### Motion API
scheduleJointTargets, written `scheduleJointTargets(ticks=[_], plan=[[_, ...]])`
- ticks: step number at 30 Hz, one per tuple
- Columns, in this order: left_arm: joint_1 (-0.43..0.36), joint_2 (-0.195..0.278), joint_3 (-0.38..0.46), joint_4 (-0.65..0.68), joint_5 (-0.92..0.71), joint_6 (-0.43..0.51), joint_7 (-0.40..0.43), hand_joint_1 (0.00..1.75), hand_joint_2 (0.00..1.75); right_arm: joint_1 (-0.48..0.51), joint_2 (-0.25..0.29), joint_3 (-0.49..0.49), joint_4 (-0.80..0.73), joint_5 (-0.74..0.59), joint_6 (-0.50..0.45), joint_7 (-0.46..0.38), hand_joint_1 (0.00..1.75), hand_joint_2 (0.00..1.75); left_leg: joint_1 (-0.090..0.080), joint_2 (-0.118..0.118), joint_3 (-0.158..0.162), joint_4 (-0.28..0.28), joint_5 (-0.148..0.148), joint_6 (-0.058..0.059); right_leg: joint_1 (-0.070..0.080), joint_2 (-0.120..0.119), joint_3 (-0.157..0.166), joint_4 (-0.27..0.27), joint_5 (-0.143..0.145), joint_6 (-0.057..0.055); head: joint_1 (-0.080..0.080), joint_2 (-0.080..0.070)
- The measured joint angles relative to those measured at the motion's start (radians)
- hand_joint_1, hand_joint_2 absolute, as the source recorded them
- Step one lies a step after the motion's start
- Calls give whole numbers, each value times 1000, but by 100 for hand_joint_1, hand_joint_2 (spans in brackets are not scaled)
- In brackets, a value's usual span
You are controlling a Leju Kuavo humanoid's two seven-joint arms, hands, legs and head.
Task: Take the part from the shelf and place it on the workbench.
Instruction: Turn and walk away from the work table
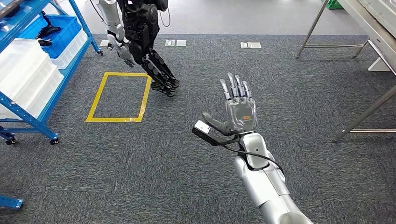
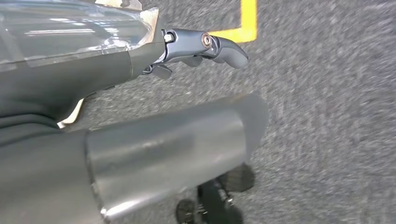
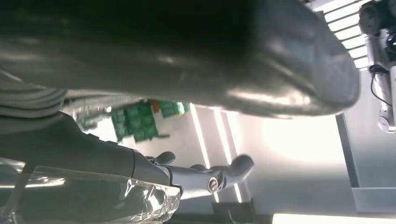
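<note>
My right hand (image 1: 239, 108) is raised over the grey carpet (image 1: 299, 84), palm down, fingers spread apart and holding nothing. My left hand (image 2: 205, 46) hangs near the floor by a yellow tape line (image 2: 247, 21); its fingers look loosely curled with nothing in them, though I cannot tell for sure.

I cannot make out the part: it may be the dark object in the blue bin (image 1: 53, 28) on the blue shelf (image 1: 28, 116) at far left, well apart from my hand.

I judge the risks are:
- another robot (image 1: 140, 32) stands beside the shelf, so reaching could clip it;
- the workbench legs (image 1: 362, 116) at right could be struck when turning.
</note>
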Motion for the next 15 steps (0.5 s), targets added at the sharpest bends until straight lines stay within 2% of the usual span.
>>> scheduleJointTargets(ticks=[1,2,3,4,5,6,7,8,10,11,12,14,15], plan=[[1,0,0,0,1,-2,4,0,0,5,2,1,0,0,-1,-2,0,0,-1,33,-14,28,-17,-4,-1,-11,2,-3,1,-6,-4,0],[-1,1,1,0,2,-4,6,0,0,11,3,1,0,0,-1,-4,0,0,-2,71,-36,76,-44,-7,-1,-22,4,-5,1,-11,-9,0],[-3,0,1,0,2,-5,8,0,0,18,3,2,0,-1,-2,-6,0,0,-2,100,-69,140,-76,-10,2,-36,5,-5,-1,-15,-12,0],[-4,0,1,0,2,-6,10,0,0,27,2,2,0,-2,-4,-8,0,0,0,112,-102,206,-104,-14,4,-50,6,-5,-3,-18,-14,0],[-4,0,1,0,2,-6,11,0,0,35,1,2,1,-4,-5,-10,0,0,2,117,-127,253,-119,-16,6,-65,6,-5,-5,-20,-14,0],[-3,0,1,0,2,-7,12,0,0,41,0,2,1,-6,-6,-11,0,0,4,121,-134,268,-116,-18,7,-80,7,-5,-7,-22,-14,0],[-1,0,2,0,2,-8,13,0,0,46,-1,2,1,-9,-6,-14,0,0,5,126,-121,242,-97,-19,7,-93,8,-5,-8,-22,-14,0],[0,0,3,0,2,-9,13,0,0,48,-2,2,1,-12,-7,-16,0,0,6,137,-90,184,-67,-18,7,-105,9,-5,-10,-22,-14,0],[-1,1,6,0,2,-9,13,0,0,50,-3,2,1,-16,-7,-19,0,0,3,186,-17,56,-22,-13,14,-126,14,-4,-17,-15,-15,0],[-3,1,7,0,2,-9,13,0,0,50,-4,2,1,-17,-7,-20,0,0,0,202,5,18,-13,-8,18,-135,17,-4,-21,-10,-13,0],[-3,1,8,0,2,-9,13,0,0,51,-6,2,1,-17,-7,-21,0,0,-4,208,13,3,-13,-2,21,-145,21,-5,-25,-5,-10,0],[-4,1,10,0,2,-9,13,0,0,52,-8,2,1,-18,-8,-23,0,0,-6,179,13,-1,-12,10,22,-166,26,-7,-31,5,-6,0],[-4,1,11,0,2,-9,13,0,0,52,-9,2,0,-18,-8,-23,0,0,-4,165,16,-5,-9,16,19,-156,25,1,-39,8,-4,0]])
